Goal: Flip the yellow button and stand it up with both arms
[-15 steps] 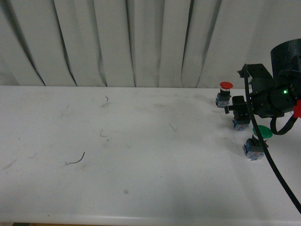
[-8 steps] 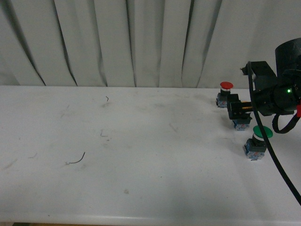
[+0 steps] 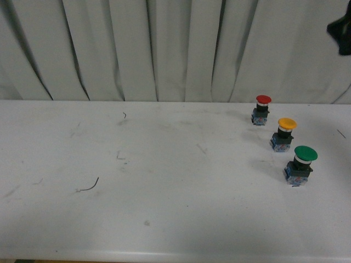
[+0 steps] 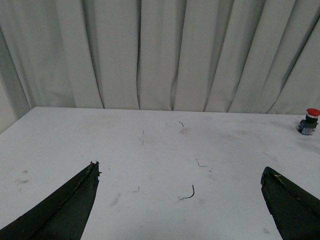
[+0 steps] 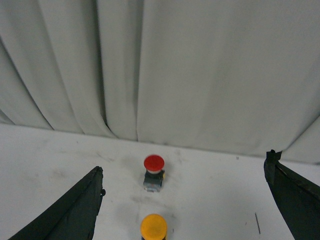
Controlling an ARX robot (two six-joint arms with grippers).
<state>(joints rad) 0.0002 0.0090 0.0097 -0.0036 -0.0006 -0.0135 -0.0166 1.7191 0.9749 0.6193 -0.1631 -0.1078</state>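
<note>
Three buttons are seen upright; the yellow button (image 3: 286, 132) stands at the red's (image 3: 262, 109) five o'clock, apparently finished. Both grippers (image 4: 180, 200) (image 5: 185, 200) are spread, empty.

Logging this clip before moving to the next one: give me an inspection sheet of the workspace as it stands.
Surface: white table, scuffed and marked.
Job's things: yellow button upright on its base, cap up, between the other two switches.
Clutter: red button and green button, both upright; small dark wire scrap.
Grippers: left gripper open, empty; right gripper open, empty, raised above the yellow button.
Cables: nothing seen.
Surroundings: pleated white curtain behind the table.
</note>
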